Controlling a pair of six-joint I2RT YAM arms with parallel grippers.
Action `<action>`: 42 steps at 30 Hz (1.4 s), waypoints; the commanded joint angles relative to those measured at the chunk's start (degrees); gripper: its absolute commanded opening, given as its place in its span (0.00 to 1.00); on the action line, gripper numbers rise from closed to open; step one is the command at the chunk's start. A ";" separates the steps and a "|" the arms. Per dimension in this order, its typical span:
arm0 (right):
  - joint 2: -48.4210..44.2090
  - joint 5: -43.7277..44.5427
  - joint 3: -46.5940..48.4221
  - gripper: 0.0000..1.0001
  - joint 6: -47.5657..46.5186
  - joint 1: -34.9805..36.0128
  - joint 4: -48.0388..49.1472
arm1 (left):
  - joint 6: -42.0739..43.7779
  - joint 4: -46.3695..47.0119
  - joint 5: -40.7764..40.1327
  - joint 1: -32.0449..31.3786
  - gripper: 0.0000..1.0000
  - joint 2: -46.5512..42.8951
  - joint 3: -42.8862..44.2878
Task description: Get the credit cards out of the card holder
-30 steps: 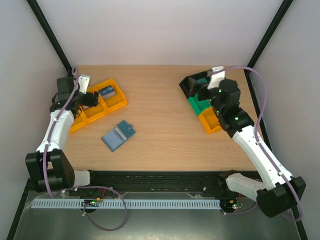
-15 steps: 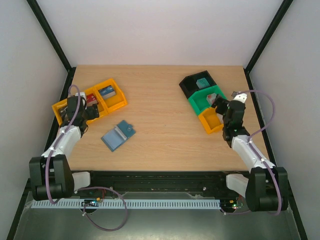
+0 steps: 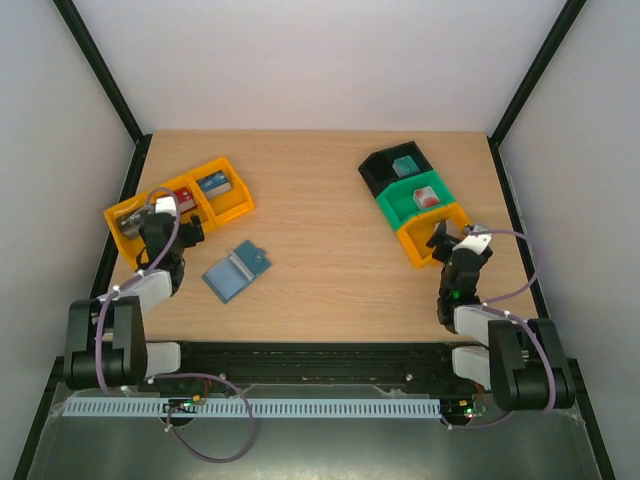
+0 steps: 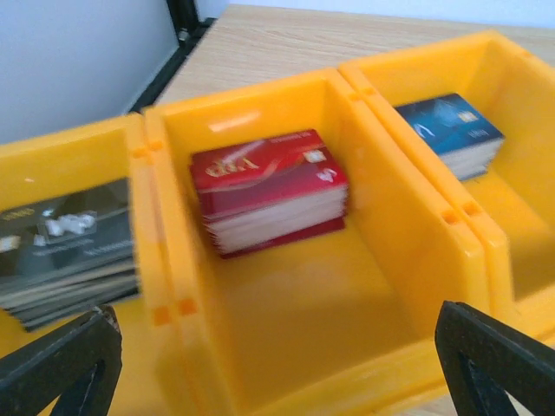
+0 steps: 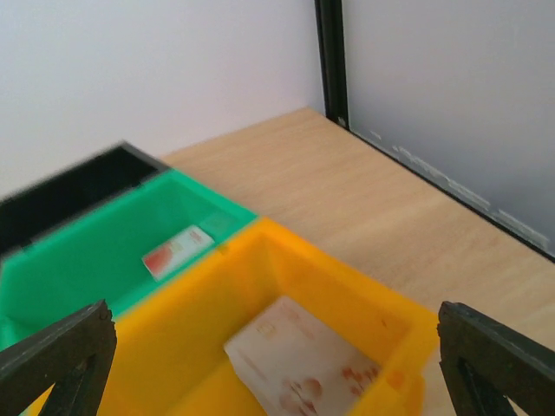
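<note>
From above, the card holder (image 3: 236, 270) lay flat on the table (image 3: 330, 250), near the left gripper (image 3: 188, 232), and no arm touched it. The wrist views did not show it. Up close, the left gripper was wide open and empty. It faced orange trays (image 4: 408, 251) with a red stack (image 4: 269, 186), a blue stack (image 4: 451, 130) and a grey stack (image 4: 65, 247). The right gripper (image 5: 276, 355), also wide open and empty, looked into an orange tray (image 5: 364, 295) holding a pale card (image 5: 303, 355), beside a green tray (image 5: 95, 251).
</note>
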 commanded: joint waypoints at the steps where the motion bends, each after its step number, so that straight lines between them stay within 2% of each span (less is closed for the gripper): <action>1: 2.71 1.13 -2.86 0.99 -2.39 -0.22 11.98 | -0.25 21.93 -0.46 -3.95 0.99 3.62 -6.74; 4: 6.13 -0.94 -3.24 0.99 -3.59 -0.29 18.14 | 3.90 34.16 -0.11 -6.68 0.99 6.02 -10.43; 7: 9.86 -2.81 -3.26 0.99 -4.75 -0.39 22.40 | 2.94 35.92 0.52 -8.54 0.99 8.24 -9.17; 10: 18.16 -4.56 -5.47 0.99 -5.94 -0.38 34.04 | 4.78 42.73 1.71 -10.61 0.99 10.68 -11.18; 12: 22.65 -4.64 -6.74 0.99 -5.99 -0.37 42.86 | 4.15 43.49 0.74 -10.63 0.99 10.44 -11.97; 14: 20.28 -4.36 -4.84 0.99 -5.90 -0.47 36.98 | 3.00 49.26 -0.88 -10.21 1.00 11.10 -14.65; 15: 19.13 -4.73 -3.06 0.99 -5.82 -0.46 30.98 | 3.14 55.08 0.99 -9.54 0.99 12.36 -17.26; 16: 19.63 -5.65 -1.73 0.99 -6.34 -0.47 28.81 | 4.25 64.67 5.02 -9.19 0.99 13.93 -21.26; 17: 20.94 -7.32 -0.77 0.99 -6.96 -0.52 29.20 | 5.26 67.35 5.50 -9.59 0.99 13.50 -23.44; 20: 20.40 -7.77 2.55 0.99 -7.10 -0.47 21.43 | 3.93 63.49 1.14 -9.93 0.99 13.39 -21.23; 22: 21.41 -6.33 2.78 0.99 -6.61 -0.48 22.90 | 3.39 60.66 0.67 -9.84 1.00 13.51 -19.79; 24: 21.02 -4.59 3.83 0.98 -5.90 -0.46 19.89 | 3.51 60.17 1.03 -9.84 1.00 13.45 -19.72; 42: 21.36 -3.34 4.04 0.99 -5.52 -0.52 20.36 | 2.63 57.61 -1.22 -9.84 1.00 13.64 -18.09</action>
